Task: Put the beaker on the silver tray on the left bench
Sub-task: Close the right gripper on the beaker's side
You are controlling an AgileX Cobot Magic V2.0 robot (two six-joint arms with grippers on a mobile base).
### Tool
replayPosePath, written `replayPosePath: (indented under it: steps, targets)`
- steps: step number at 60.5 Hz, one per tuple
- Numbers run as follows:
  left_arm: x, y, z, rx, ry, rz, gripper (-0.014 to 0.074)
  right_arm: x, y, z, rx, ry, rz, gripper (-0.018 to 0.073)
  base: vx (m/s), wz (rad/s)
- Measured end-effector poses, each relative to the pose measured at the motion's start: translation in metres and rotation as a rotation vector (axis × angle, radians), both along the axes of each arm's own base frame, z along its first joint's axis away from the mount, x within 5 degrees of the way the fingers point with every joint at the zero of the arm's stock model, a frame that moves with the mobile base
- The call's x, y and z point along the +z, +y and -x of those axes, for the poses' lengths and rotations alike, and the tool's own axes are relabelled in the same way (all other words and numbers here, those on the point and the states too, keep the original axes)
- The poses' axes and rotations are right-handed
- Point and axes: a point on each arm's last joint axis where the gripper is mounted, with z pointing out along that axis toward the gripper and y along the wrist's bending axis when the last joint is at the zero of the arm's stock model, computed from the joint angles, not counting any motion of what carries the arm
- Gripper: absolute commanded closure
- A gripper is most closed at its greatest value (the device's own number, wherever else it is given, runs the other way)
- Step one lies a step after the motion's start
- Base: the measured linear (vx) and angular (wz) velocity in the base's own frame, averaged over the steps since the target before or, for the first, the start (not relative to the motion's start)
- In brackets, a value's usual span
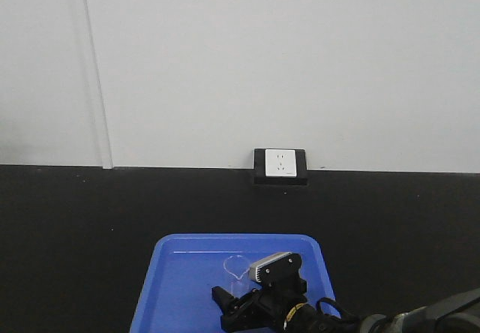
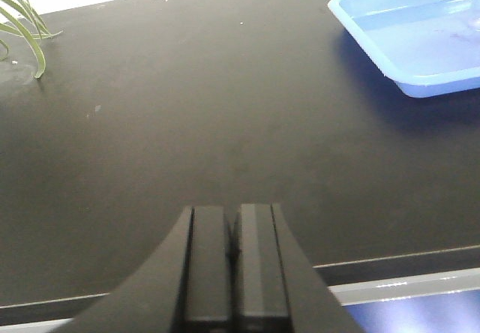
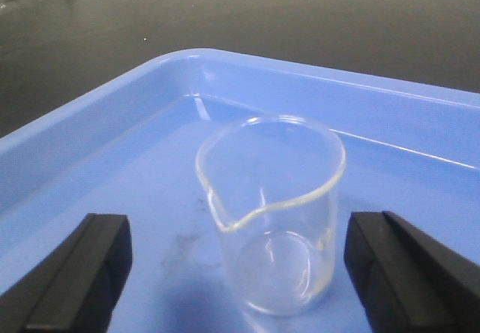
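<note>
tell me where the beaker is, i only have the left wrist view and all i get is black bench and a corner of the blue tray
Observer: The beaker stands upright inside the blue tray, with its spout turned toward the right wrist camera.
Operator: is the right gripper on it yet
Observer: Not yet. The right gripper is open, with one of its fingers on each side of the beaker and a gap of blue tray floor showing on both sides.
</note>
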Motion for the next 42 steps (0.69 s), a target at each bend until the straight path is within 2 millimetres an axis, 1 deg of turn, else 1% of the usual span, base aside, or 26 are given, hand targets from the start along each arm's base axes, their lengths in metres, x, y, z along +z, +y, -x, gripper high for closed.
replayPosePath:
  steps: [5,24,29,42]
  targets:
    - [0.0,0.0,0.0,0.0,0.0,0.0,0.0595,-0.0009,0.0017,-0.0001,0.003,0.0,-0.002,-0.002,0.0,0.0]
    - [0.0,0.0,0.0,0.0,0.0,0.0,0.0595,-0.0017,0.0033,0.0003,-0.004,0.016,-0.023,-0.002,0.0,0.0]
    - [0.0,0.0,0.0,0.0,0.0,0.0,0.0595,-0.0001,0.0029,0.0003,-0.014,0.04,-0.034,-0.002,0.0,0.0]
    - [0.0,0.0,0.0,0.0,0.0,0.0,0.0595,0.0067,0.0007,0.0003,-0.034,0.089,0.006,-0.002,0.0,0.0]
